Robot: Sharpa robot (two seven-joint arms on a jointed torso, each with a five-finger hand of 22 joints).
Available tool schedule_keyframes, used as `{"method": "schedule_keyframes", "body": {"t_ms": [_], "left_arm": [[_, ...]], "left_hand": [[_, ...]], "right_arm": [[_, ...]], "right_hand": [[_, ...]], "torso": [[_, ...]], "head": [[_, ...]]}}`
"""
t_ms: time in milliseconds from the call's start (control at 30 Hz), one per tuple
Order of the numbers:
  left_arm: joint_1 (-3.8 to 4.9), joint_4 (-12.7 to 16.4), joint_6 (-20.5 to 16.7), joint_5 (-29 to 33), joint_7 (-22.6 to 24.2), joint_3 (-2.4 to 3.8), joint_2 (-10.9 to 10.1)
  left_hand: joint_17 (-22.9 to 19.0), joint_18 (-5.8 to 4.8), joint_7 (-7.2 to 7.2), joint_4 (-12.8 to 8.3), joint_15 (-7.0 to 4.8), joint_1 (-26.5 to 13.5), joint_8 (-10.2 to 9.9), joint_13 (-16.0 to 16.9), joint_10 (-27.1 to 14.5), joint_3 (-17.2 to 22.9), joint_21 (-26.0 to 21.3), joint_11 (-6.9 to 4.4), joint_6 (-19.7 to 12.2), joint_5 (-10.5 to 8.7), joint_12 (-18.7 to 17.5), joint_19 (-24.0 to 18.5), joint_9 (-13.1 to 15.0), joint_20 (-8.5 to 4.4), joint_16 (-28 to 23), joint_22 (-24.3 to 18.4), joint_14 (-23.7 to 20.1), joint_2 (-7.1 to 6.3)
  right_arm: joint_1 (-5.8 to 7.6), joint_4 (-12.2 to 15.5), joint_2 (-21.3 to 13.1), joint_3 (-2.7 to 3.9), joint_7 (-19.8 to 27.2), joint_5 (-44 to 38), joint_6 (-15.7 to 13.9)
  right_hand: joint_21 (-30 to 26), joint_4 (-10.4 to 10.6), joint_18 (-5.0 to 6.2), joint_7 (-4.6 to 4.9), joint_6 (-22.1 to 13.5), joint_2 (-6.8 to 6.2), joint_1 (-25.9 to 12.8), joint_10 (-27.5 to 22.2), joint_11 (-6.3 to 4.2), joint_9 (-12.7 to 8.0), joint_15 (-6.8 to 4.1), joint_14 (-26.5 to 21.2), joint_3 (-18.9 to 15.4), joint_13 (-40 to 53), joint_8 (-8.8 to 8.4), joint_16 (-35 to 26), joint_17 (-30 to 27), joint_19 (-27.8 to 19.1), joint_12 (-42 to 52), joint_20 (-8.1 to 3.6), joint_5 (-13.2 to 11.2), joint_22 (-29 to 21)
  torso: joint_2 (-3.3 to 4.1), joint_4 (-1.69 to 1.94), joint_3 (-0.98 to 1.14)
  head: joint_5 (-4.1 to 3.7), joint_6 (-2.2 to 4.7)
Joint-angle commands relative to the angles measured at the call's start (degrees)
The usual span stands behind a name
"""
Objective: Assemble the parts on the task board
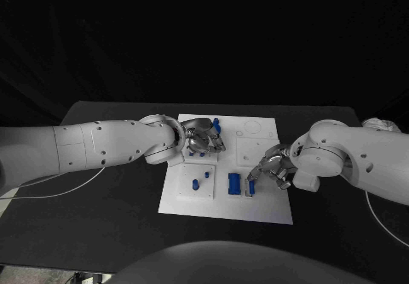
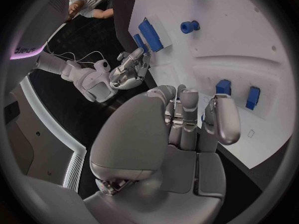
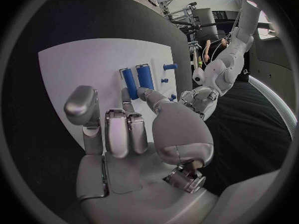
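Observation:
The white task board [image 1: 264,204] lies mid-table. My left hand [image 1: 203,139] hovers over its far-left part with fingers [image 2: 184,115] curled in toward the thumb; whether they pinch anything is hidden. A blue peg [image 1: 215,123] stands just beyond that hand, and two small blue parts [image 2: 223,87] sit in the board beside it. My right hand [image 1: 268,171] is at the board's right side, fingers [image 3: 118,129] closed on a blue part. Its thumb tip reaches the near ends of two long blue blocks [image 3: 137,76], also seen in the head view as blue blocks [image 1: 235,183].
A smaller raised plate [image 1: 183,190] on the board's near-left carries two short blue pegs [image 1: 196,182]. Round recesses [image 1: 253,128] mark the board's far-right corner. A white cable [image 1: 59,192] trails over the black table at the left.

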Motion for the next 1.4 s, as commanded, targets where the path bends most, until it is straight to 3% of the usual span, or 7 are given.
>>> {"method": "schedule_keyframes", "body": {"t_ms": [33, 133, 500, 867, 1200, 1400], "left_arm": [[0.0, 0.17, 0.93, -0.2, -0.06, 0.03, 0.09], [0.0, 0.24, 0.93, -0.25, -0.14, 0.03, 0.01], [-0.01, 0.23, 1.0, -0.33, -0.28, 0.03, 0.0], [-0.02, 0.23, 1.16, -0.37, -0.46, 0.03, 0.03], [-0.03, 0.21, 1.33, -0.4, -0.72, 0.03, 0.0], [-0.04, 0.13, 1.38, -0.41, -0.84, 0.03, 0.02]], "left_hand": [[-0.04, 0.6, 0.27, -0.11, -0.03, 0.29, 0.13, 0.08, -0.34, 0.33, -0.36, 0.12, -0.14, 0.05, 0.15, -0.35, 0.02, 0.1, -0.32, 10.1, -0.44, 0.4], [-0.04, 0.6, 0.27, -0.11, -0.03, 0.29, 0.13, 0.08, -0.34, 0.33, -0.36, 0.12, -0.14, 0.05, 0.15, -0.35, 0.02, 0.1, -0.32, 10.1, -0.44, 0.4], [-0.04, 0.6, 0.27, -0.11, -0.03, 0.29, 0.13, 0.08, -0.34, 0.33, -0.36, 0.12, -0.14, 0.05, 0.15, -0.35, 0.02, 0.1, -0.32, 10.1, -0.44, 0.4], [-0.15, 0.61, 0.29, -0.14, -0.01, 0.3, 0.13, 0.1, -0.4, 0.36, -0.44, 0.14, -0.16, 0.05, 0.16, -0.4, 0.03, 0.12, -0.39, 10.08, -0.52, 0.39], [-0.15, 0.61, 0.29, -0.14, -0.01, 0.3, 0.13, 0.1, -0.4, 0.36, -0.44, 0.14, -0.16, 0.05, 0.16, -0.4, 0.03, 0.12, -0.39, 10.08, -0.52, 0.39], [-0.24, 0.62, 0.29, -0.17, 0.0, 0.32, 0.14, 0.11, -0.41, 0.37, -0.49, 0.14, -0.16, 0.05, 0.17, -0.42, 0.03, 0.13, -0.44, 10.07, -0.57, 0.38]], "right_arm": [[-0.43, -0.14, 0.18, -0.14, -0.31, -0.08, 1.18], [-0.59, -0.21, 0.18, -0.14, -0.32, -0.27, 1.22], [-0.88, -0.18, -0.03, -0.14, -0.32, -0.93, 1.02], [-0.96, -0.1, -0.18, -0.14, -0.31, -1.22, 0.81], [-1.0, -0.01, -0.24, -0.14, -0.24, -1.45, 0.51], [-1.02, 0.02, -0.32, -0.14, -0.21, -1.47, 0.26]], "right_hand": [[-0.28, 0.41, 0.95, 0.09, -0.29, 0.13, -0.63, 6.06, 0.29, -0.11, 0.31, 3.48, -0.11, 15.1, -0.33, -0.25, 3.46, -0.27, 0.22, 0.06, -0.38, 6.62], [-0.46, 0.43, 0.98, 0.1, -0.37, -0.01, -0.73, 6.06, 0.31, -0.16, 0.33, 3.47, -0.27, 15.1, -0.36, -0.28, 3.41, -0.3, 0.22, 0.08, -0.81, 6.58], [-0.75, 0.9, 1.01, 0.15, -0.59, -0.16, -1.24, 6.06, 0.38, -0.53, 0.41, 3.49, -1.36, 15.1, -0.46, -0.28, 3.4, -0.22, 0.22, 0.19, -5.99, 6.52], [-0.63, 1.16, 0.98, 0.17, -0.64, -0.18, -1.46, 6.06, 0.4, -0.68, 0.43, 3.53, -1.8, 15.1, -0.49, -0.2, 3.51, -0.14, 0.22, 0.21, -7.44, 6.55], [-0.62, 2.34, 0.95, 0.2, -0.52, -0.35, -2.4, 6.06, 0.46, -1.11, 0.49, 3.57, -3.97, 15.1, -0.45, -0.07, 3.64, 0.02, 0.22, 0.27, -16.44, 6.6], [-0.59, 3.09, 0.94, 0.19, -0.34, -0.19, -2.97, 6.06, 0.46, -1.28, 0.49, 3.58, -4.92, 15.1, -0.36, -0.01, 3.7, 0.09, 0.22, 0.28, -18.31, 6.63]], "torso": [[-0.05, 0.06, 0.02], [-0.02, -0.01, 0.01], [-0.01, -0.07, 0.01], [0.0, -0.02, -0.01], [0.02, -0.02, 0.0], [0.03, -0.02, 0.01]], "head": [[0.02, 0.0], [0.23, 0.0], [0.27, 0.0], [0.3, 0.0], [0.46, 0.0], [0.5, 0.0]]}}
